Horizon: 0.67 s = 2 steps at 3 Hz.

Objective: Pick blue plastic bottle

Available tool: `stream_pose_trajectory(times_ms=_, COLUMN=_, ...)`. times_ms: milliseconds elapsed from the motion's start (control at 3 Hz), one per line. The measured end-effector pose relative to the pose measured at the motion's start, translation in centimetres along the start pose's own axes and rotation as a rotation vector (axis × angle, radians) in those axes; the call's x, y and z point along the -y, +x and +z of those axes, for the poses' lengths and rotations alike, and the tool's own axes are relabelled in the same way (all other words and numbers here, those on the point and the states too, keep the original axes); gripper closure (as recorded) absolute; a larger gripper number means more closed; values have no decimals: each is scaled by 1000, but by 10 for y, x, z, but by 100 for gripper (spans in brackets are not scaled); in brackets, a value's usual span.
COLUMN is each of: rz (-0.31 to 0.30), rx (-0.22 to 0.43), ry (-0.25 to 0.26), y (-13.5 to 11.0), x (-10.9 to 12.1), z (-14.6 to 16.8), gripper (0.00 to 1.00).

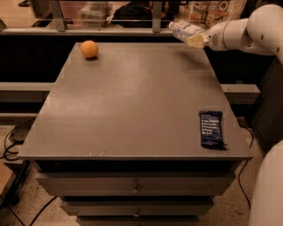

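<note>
At one o'clock the gripper (195, 40) clasps the blue plastic bottle (181, 29) above the table (132, 101); the pick looks done.

Lab-like workspace: drawered grey counter (132, 101), floor cables (11, 142), snack packets (208, 7) behind; gripper (195, 40) grips bottle (182, 29) above far-right corner.
</note>
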State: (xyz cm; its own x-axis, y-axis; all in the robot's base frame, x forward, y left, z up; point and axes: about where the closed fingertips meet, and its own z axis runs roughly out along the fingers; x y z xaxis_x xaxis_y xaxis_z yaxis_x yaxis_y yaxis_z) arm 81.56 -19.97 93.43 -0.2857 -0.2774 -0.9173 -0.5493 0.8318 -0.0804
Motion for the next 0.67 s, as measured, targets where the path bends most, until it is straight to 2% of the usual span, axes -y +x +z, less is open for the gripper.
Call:
stream_pose_trajectory(times_ms=333, rz=-159, rx=44, ry=-112, y=-58, x=-40, z=-30, gripper=100)
stream_pose_trajectory(times_ms=667, rz=-331, rx=113, ry=-257, y=-112, x=-96, z=-69, gripper=100)
